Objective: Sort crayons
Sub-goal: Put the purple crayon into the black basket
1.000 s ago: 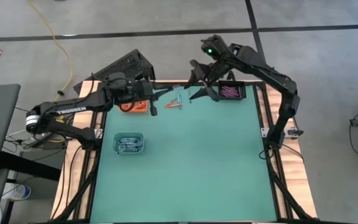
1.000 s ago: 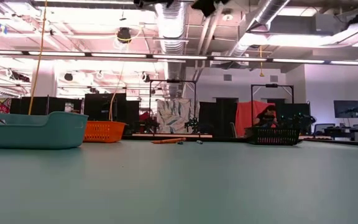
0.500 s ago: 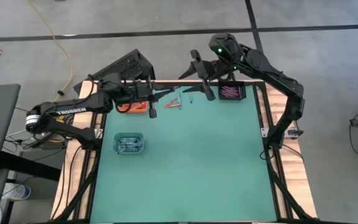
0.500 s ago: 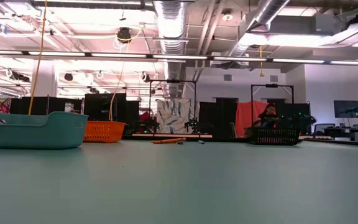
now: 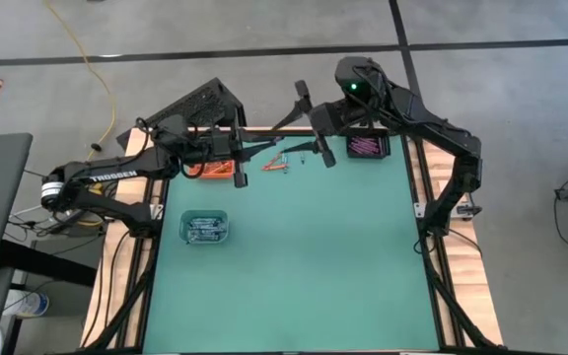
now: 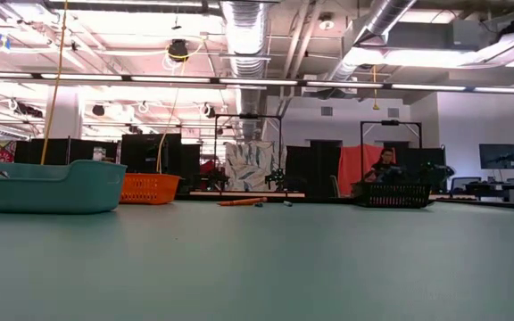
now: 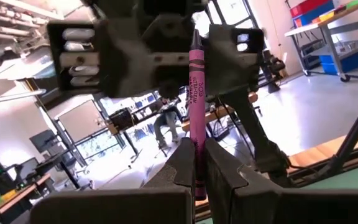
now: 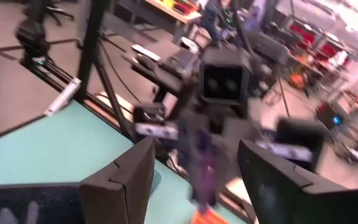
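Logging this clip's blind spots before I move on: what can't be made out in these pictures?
- Orange tray, high view: the left tool and its arm cover part of it, contents partly hidden.
- Loose crayons, high view: too small to count; low view shows only a thin line.
- Teal tray, low view: its wall hides what is inside.
- Right wrist view: blurred; the purple crayon ahead, between the open right tool fingers, shows no label.
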Robot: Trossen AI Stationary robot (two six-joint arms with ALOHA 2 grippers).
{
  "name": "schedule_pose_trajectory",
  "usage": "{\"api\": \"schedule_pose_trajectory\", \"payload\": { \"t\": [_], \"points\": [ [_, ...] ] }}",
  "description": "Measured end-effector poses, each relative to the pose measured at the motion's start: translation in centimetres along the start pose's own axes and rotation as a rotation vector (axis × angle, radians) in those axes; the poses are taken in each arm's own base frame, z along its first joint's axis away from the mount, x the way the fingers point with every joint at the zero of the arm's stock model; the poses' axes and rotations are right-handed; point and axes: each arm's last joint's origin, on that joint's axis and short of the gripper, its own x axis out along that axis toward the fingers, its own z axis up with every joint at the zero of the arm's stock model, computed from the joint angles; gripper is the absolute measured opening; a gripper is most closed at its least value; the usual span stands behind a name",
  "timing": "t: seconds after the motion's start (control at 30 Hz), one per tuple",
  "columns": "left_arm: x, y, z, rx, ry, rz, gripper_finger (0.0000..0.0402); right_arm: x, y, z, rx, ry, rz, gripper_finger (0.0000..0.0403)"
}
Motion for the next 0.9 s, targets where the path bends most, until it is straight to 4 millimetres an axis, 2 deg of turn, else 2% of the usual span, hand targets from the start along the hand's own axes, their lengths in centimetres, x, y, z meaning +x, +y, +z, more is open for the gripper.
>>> {"api": "schedule_pose_trajectory", "payload": {
  "t": [0.17, 0.27, 0.63, 0.9],
  "points": [
    [0.0, 0.09, 0.28, 0.007, -0.032, 0.002, 0.0, 0.71, 0.78, 0.6, -0.019, -0.03, 0.032, 0.0238],
    [-0.01, 0.12, 0.48, 0.011, -0.06, -0.01, 0.0, 0.88, 1.0, 0.79, -0.027, -0.038, 0.039, 0.0222],
    [0.26, -0.08, 0.26, 0.071, -0.082, -0.051, 0.0, 0.85, 1.11, 1.03, -0.04, -0.099, 0.105, 0.0095],
    [0.26, -0.05, 0.32, 0.091, -0.087, -0.044, 0.0, 0.84, 1.08, 1.05, -0.042, -0.101, 0.103, 0.0042]
  ]
}}
